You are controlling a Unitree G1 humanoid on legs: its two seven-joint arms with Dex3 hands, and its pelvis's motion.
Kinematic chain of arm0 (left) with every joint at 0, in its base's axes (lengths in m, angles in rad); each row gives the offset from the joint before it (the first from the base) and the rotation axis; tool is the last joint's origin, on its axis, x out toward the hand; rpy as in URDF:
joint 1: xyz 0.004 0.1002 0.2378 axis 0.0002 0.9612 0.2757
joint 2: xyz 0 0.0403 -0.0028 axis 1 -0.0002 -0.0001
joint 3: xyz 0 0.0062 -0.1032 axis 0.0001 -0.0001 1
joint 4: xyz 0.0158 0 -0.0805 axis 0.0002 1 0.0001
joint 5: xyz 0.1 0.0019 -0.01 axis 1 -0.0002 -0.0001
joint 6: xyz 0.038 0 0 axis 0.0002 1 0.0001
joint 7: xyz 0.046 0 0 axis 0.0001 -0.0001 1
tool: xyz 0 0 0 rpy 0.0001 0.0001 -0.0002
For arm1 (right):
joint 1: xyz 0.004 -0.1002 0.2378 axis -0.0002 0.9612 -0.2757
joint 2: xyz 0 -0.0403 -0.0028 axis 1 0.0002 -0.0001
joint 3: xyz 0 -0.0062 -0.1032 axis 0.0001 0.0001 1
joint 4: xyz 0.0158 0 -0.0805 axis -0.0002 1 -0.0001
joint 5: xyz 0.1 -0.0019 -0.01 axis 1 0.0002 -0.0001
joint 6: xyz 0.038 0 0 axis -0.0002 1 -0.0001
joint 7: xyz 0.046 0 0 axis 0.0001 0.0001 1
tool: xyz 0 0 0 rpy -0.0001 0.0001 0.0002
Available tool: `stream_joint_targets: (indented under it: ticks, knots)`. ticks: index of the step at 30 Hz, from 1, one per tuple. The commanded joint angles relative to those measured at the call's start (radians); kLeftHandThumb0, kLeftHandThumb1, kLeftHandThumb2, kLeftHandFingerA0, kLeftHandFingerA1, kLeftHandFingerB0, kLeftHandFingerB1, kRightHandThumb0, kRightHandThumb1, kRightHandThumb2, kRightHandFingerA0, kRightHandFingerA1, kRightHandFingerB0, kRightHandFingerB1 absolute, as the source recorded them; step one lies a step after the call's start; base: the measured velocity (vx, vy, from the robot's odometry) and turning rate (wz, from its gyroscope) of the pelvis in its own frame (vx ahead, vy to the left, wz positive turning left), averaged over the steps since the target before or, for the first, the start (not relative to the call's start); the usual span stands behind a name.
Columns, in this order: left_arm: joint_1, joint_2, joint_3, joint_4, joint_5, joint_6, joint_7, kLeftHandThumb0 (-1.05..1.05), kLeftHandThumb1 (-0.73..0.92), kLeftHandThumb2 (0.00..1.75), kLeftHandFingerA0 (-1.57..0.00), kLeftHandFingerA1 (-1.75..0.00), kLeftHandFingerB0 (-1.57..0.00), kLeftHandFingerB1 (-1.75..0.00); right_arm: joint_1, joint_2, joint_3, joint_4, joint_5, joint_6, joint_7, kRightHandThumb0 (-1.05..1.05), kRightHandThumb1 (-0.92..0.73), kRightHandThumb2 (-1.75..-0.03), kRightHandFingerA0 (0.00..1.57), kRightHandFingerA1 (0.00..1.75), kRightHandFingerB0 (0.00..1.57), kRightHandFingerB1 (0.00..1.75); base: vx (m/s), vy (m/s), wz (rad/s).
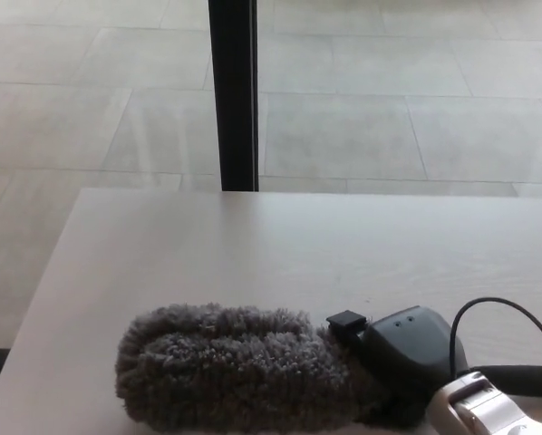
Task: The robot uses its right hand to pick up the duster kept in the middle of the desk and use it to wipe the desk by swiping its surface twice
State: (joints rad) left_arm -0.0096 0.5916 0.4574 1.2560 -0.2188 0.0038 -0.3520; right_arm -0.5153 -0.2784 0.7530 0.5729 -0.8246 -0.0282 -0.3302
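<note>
The right hand (402, 358) is grasping the duster (230, 367) at its handle end, its fluffy grey head lying on the counter (280, 245) just left of the hand. It is looking light, soft and yielding; only the handle is offering a firm grip.

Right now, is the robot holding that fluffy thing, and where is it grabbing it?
Yes. The right hand holds the grey fluffy duster at its right end, where the handle would be; the grip itself is hidden by the hand.
</note>
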Motion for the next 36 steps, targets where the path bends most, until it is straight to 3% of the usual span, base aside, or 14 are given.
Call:
stream_joint_targets:
  ticks: [1,5,8,10,11,15,17,25,28,29,32,33,34,36]
  knots:
    - [0.004,0.014,0.002,-0.002,-0.007,0.001,-0.003,-0.51,0.92,0.72,-0.44,-0.67,-0.47,-0.5,-0.055,0.093,-0.035,0.12,-0.035,0.174,0.047,-0.35,-0.6,-1.03,0.95,1.75,0.73,1.54,0.0,0.0,0.0]
    - [0.004,0.0,0.0,0.015,-0.003,-0.01,0.008,-0.51,0.92,0.68,-0.47,-0.64,-0.49,-0.49,-0.161,0.193,-0.154,0.293,0.064,0.34,0.091,-0.33,-0.71,-0.92,0.88,1.75,0.67,1.25,0.0,0.0,0.0]
    - [0.016,-0.005,-0.008,0.015,0.007,-0.028,0.025,-0.52,0.92,0.71,-0.47,-0.63,-0.48,-0.48,-0.198,0.179,-0.198,0.382,0.09,0.33,0.088,-0.35,-0.73,-0.78,0.86,1.56,0.68,0.84,0.0,0.0,0.0]
    - [0.024,0.0,-0.01,0.01,0.006,-0.028,0.01,-0.53,0.92,0.7,-0.45,-0.61,-0.47,-0.47,-0.21,0.163,-0.214,0.433,0.089,0.32,0.074,-0.42,-0.79,-0.71,0.79,1.59,0.6,0.79,0.0,0.0,0.0]
    - [0.024,-0.001,-0.008,0.011,0.003,-0.028,0.012,-0.53,0.92,0.69,-0.47,-0.61,-0.5,-0.48,-0.213,0.15,-0.232,0.453,0.101,0.316,0.085,-0.4,-0.78,-0.7,0.82,1.58,0.67,1.0,0.0,0.0,0.0]
    - [0.029,-0.009,-0.019,0.015,0.015,-0.046,0.015,-0.54,0.92,0.71,-0.47,-0.61,-0.48,-0.47,-0.213,0.112,-0.271,0.51,0.104,0.29,0.059,-0.39,-0.73,-0.68,0.85,1.57,0.69,0.98,0.0,0.0,0.0]
    - [0.029,-0.014,-0.006,0.013,-0.002,-0.035,0.011,-0.52,0.92,0.7,-0.47,-0.63,-0.48,-0.49,-0.201,0.064,-0.27,0.542,0.082,0.293,0.065,-0.41,-0.72,-0.63,0.9,1.57,0.74,1.29,0.0,0.0,0.0]
    - [0.041,-0.02,0.002,0.016,-0.004,-0.025,0.03,-0.52,0.92,0.69,-0.49,-0.62,-0.5,-0.47,-0.164,-0.06,-0.322,0.608,0.106,0.294,0.054,-0.38,-0.74,-0.69,0.86,1.62,0.75,1.17,0.0,0.0,0.0]
    - [0.048,-0.022,0.003,0.017,-0.006,-0.032,0.029,-0.52,0.92,0.7,-0.48,-0.62,-0.49,-0.47,-0.157,-0.089,-0.375,0.613,0.15,0.301,0.084,-0.37,-0.66,-0.59,0.84,1.57,0.71,0.75,0.0,0.0,0.0]
    - [0.052,-0.022,0.004,0.015,-0.007,-0.031,0.027,-0.51,0.92,0.71,-0.48,-0.62,-0.49,-0.48,-0.152,-0.101,-0.382,0.613,0.152,0.303,0.088,-0.39,-0.67,-0.66,0.82,1.6,0.72,0.87,0.0,0.0,0.0]
    - [0.05,-0.024,0.011,0.018,-0.012,-0.023,0.036,-0.51,0.92,0.7,-0.49,-0.62,-0.5,-0.48,-0.137,-0.12,-0.399,0.611,0.166,0.265,0.087,-0.38,-0.68,-0.66,0.81,1.58,0.75,0.8,0.0,0.0,0.0]
    - [0.057,-0.024,0.006,0.019,-0.006,-0.036,0.028,-0.52,0.92,0.7,-0.49,-0.61,-0.5,-0.48,-0.137,-0.128,-0.397,0.625,0.161,0.283,0.092,-0.42,-0.74,-0.67,0.79,1.63,0.69,1.09,0.0,0.0,0.0]
    - [0.054,-0.025,0.011,0.021,-0.011,-0.029,0.035,-0.51,0.92,0.69,-0.5,-0.6,-0.53,-0.48,-0.132,-0.134,-0.404,0.624,0.167,0.284,0.088,-0.42,-0.73,-0.68,0.79,1.6,0.67,0.98,0.0,0.0,0.0]
    - [0.058,-0.025,0.013,0.017,-0.013,-0.031,0.029,-0.53,0.92,0.7,-0.49,-0.63,-0.56,-0.51,-0.126,-0.139,-0.419,0.626,0.182,0.278,0.085,-0.39,-0.73,-0.66,0.82,1.66,0.67,1.24,0.0,0.0,0.0]
